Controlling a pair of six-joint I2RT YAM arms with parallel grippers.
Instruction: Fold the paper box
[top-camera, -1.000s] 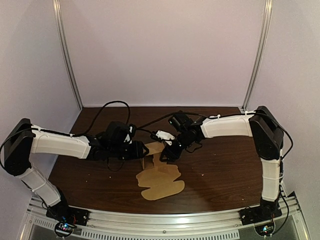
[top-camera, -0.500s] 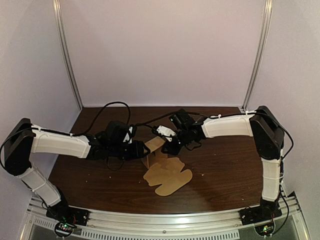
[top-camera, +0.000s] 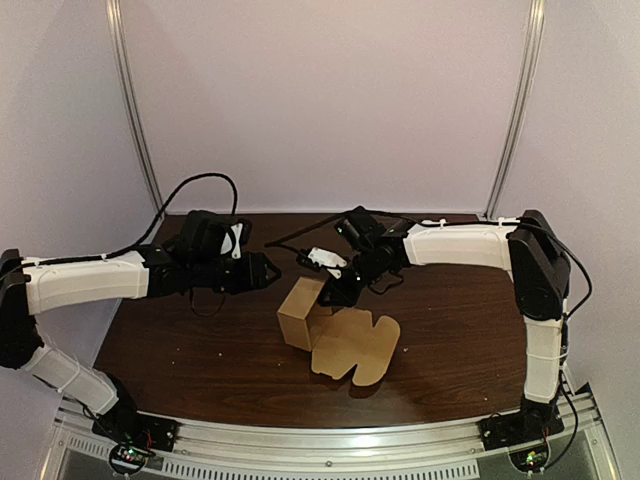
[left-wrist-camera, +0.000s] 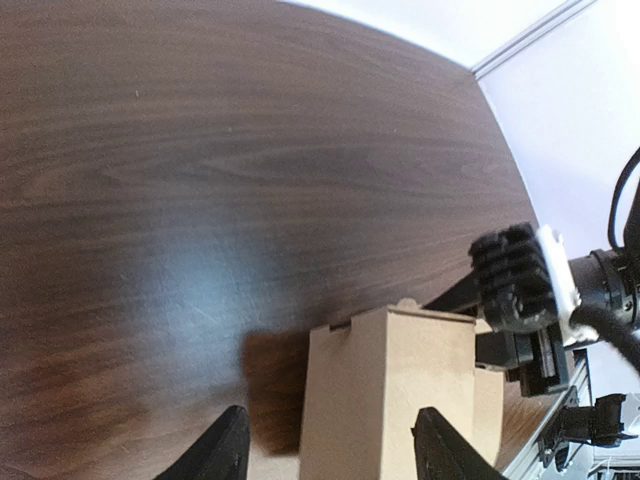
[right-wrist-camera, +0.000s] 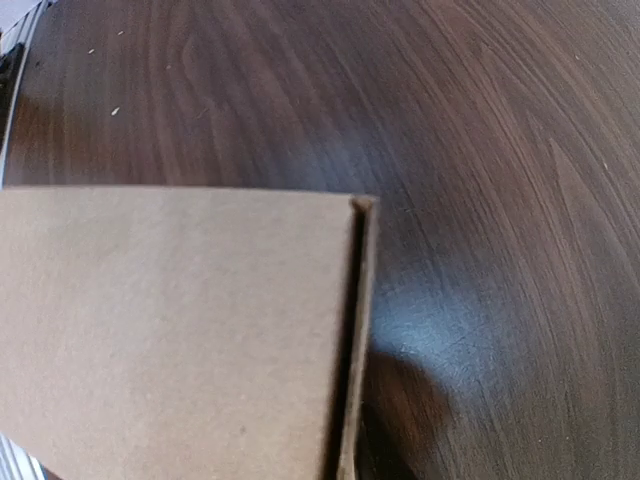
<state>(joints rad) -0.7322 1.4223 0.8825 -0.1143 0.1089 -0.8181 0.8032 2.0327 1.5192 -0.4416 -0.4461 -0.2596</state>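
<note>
The brown paper box (top-camera: 301, 313) stands partly formed in the middle of the table, and its lid flap (top-camera: 356, 346) lies flat toward the near right. My right gripper (top-camera: 337, 291) is at the box's far right corner, shut on a wall of it. In the right wrist view that cardboard wall (right-wrist-camera: 180, 330) fills the lower left and hides the fingers. My left gripper (top-camera: 268, 271) hangs open a little to the left of the box without touching it. In the left wrist view the box (left-wrist-camera: 392, 395) rises ahead between the spread fingertips (left-wrist-camera: 228, 452).
The dark wooden table (top-camera: 190, 340) is bordered by white walls at the back and sides. Black cables (top-camera: 205, 185) loop above both arms. The right arm's gripper body (left-wrist-camera: 522, 282) shows just behind the box in the left wrist view.
The box turned, and its flap swung round to the right. My left arm let go and drew back to the left and away.
</note>
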